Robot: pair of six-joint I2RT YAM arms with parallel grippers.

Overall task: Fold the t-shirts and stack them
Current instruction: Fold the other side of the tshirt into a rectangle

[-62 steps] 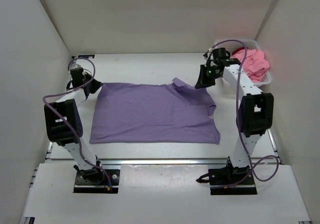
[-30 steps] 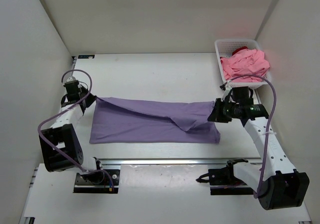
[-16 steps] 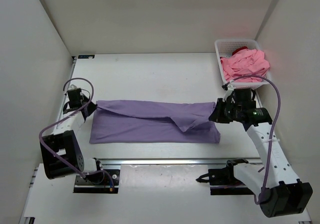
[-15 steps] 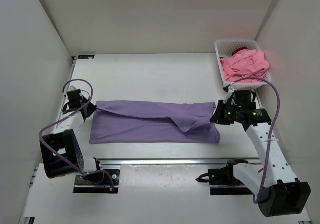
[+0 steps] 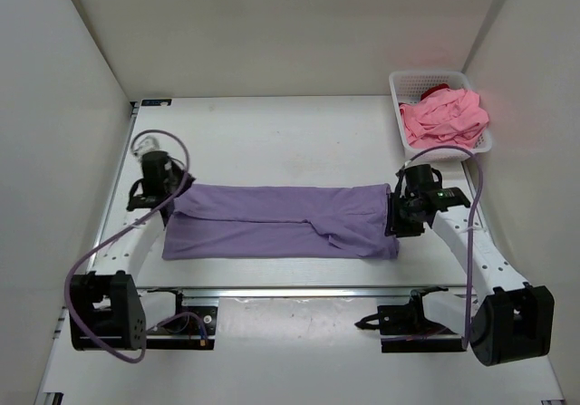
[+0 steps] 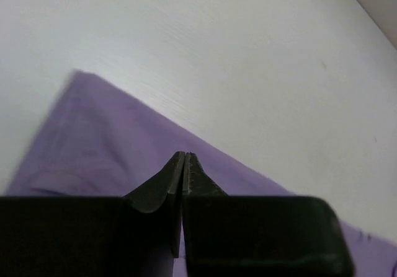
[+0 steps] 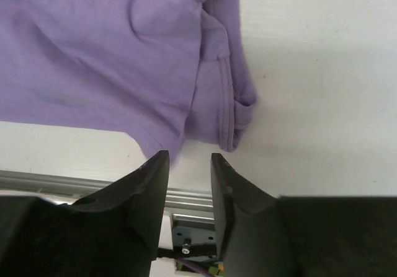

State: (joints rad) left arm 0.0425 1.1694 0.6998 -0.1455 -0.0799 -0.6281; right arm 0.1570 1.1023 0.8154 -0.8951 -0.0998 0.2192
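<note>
White lattice basket (image 5: 412, 81) — far right corner, on white table (image 5: 272, 133).

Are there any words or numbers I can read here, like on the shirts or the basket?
None can be read.
The lavender t-shirt, the pink t-shirt and the white basket are plain.
A small dark tag at the far left is too small to read.

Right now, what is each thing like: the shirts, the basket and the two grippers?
Purple t-shirt: folded in half, lying flat.
Basket: upright, holding shirts.
Pink t-shirt: crumpled inside it.
Dark red t-shirt: mostly hidden under the pink one.
Left gripper: shut, at the purple t-shirt's left edge.
Right gripper: open, holding nothing.
</note>
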